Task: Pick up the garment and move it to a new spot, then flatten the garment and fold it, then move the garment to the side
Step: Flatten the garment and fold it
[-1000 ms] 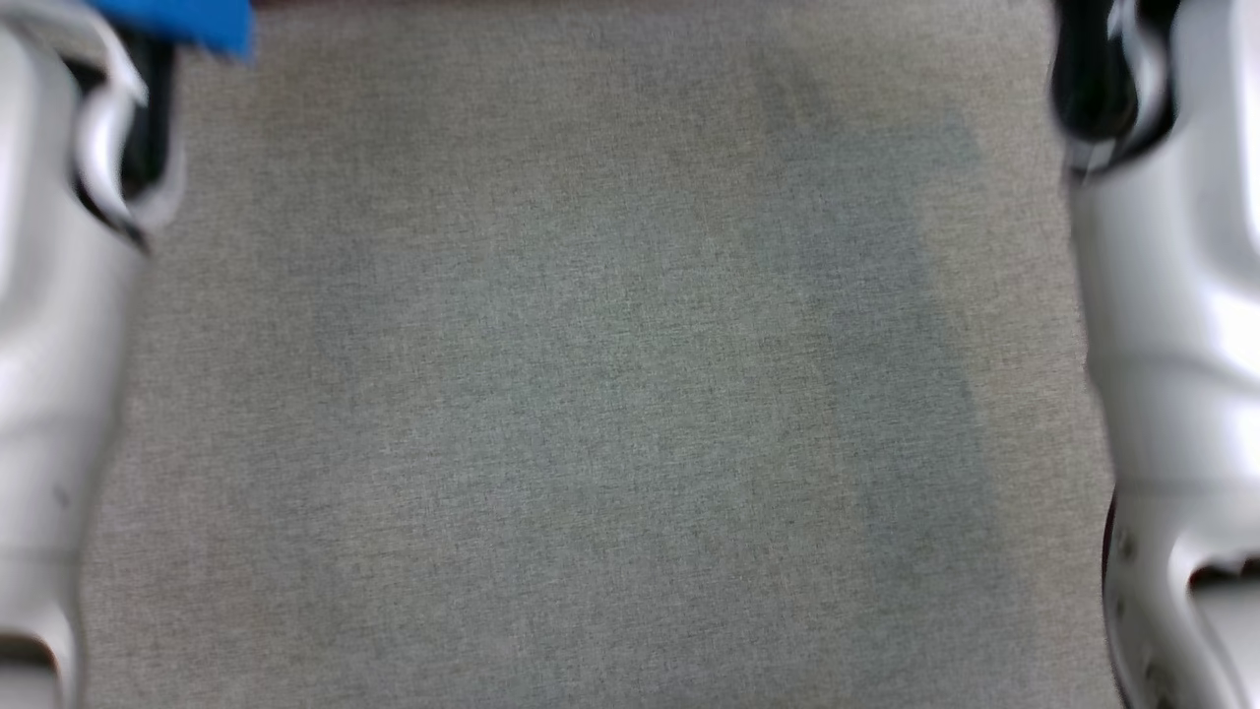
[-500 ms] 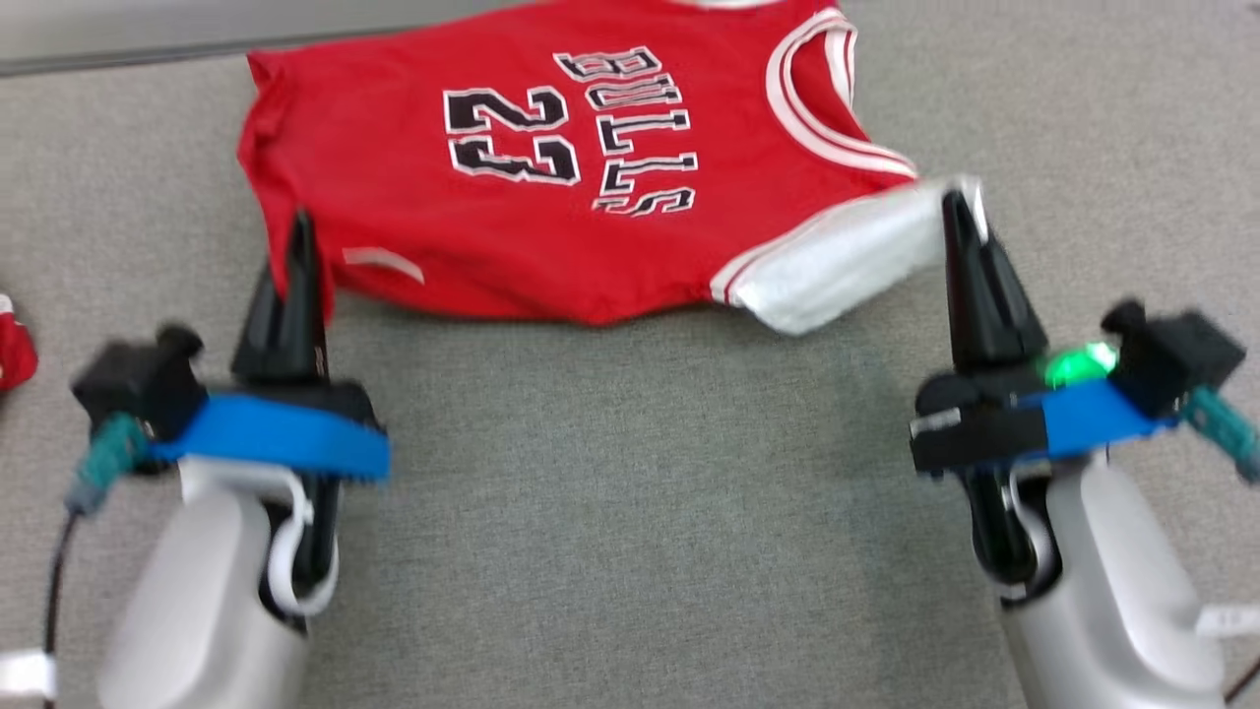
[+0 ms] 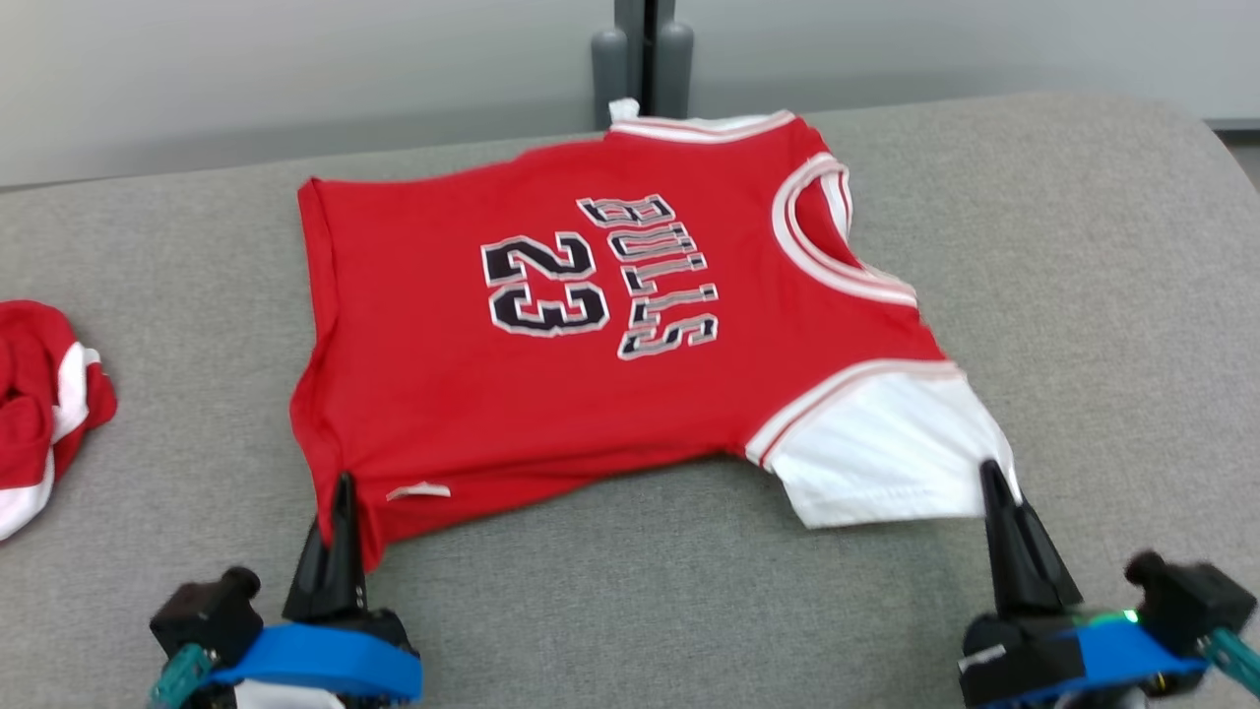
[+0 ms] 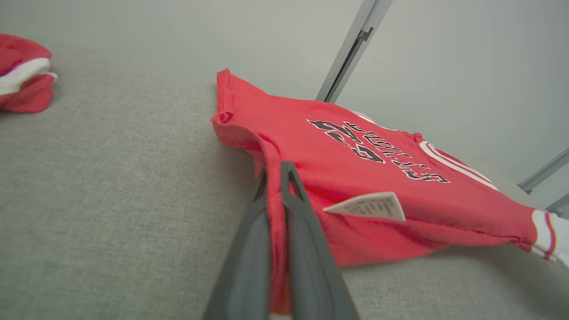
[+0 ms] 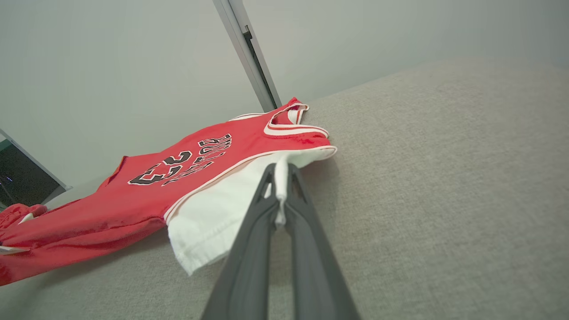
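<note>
camera tilted up; left tool (image 3: 344, 484) clamps jersey (image 3: 591, 394) hem, right tool (image 3: 988, 471) white sleeve (image 3: 876, 453).

Bright, even, soft light from overhead, no glare. Faint shadow under the jersey (image 3: 551, 394) near hem on the worktop (image 3: 1083, 295). Head view mostly sharp. Wrist views wide-angle, stretched at edges; fingers (image 4: 304, 249) slightly soft close up.

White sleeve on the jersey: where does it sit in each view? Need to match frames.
Head view: white sleeve lower right, pinched by the right gripper.
Left wrist view: sleeve at the far right edge.
Right wrist view: sleeve centre-left, in that gripper.
Shared landmark: the black 23 print.
</note>
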Controlling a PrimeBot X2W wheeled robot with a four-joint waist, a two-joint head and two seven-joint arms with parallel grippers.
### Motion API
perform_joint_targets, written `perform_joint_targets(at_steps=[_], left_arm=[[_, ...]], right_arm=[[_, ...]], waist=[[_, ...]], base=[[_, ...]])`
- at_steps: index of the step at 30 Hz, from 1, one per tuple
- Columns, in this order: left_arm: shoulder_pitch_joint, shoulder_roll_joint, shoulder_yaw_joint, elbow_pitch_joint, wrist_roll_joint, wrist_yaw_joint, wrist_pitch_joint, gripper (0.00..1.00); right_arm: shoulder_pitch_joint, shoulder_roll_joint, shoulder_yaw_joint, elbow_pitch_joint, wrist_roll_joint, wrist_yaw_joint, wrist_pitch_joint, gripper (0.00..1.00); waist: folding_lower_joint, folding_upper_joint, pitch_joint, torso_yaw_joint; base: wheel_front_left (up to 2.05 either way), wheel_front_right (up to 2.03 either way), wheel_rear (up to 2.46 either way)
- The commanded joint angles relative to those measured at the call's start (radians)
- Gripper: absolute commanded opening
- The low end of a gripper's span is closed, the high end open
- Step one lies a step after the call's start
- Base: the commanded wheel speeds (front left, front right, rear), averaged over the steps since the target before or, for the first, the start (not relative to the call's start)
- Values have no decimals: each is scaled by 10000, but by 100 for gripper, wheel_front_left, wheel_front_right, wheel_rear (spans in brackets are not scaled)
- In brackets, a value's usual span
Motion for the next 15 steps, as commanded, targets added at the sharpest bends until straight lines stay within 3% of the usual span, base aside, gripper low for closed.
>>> perform_joint_targets(at_steps=[1, 9, 15], left_arm=[[230, -51, 108, -50, 101, -58, -48, 0], [949, -267, 204, -81, 479, -231, -48, 0], [921, -369, 74, 37, 684, -330, -48, 0]], right_arm=[[447, 4, -133, -249, 54, 5, 98, 0], [2157, 5, -389, -1415, 286, 5, 650, 0], [1954, 5, -255, -1435, 273, 6, 784, 0]], waist=[[2, 0, -102, 57], [2, 0, -368, 336], [2, 0, -410, 361]], base=[[0, 0, 0], [0, 0, 0], [0, 0, 0]])
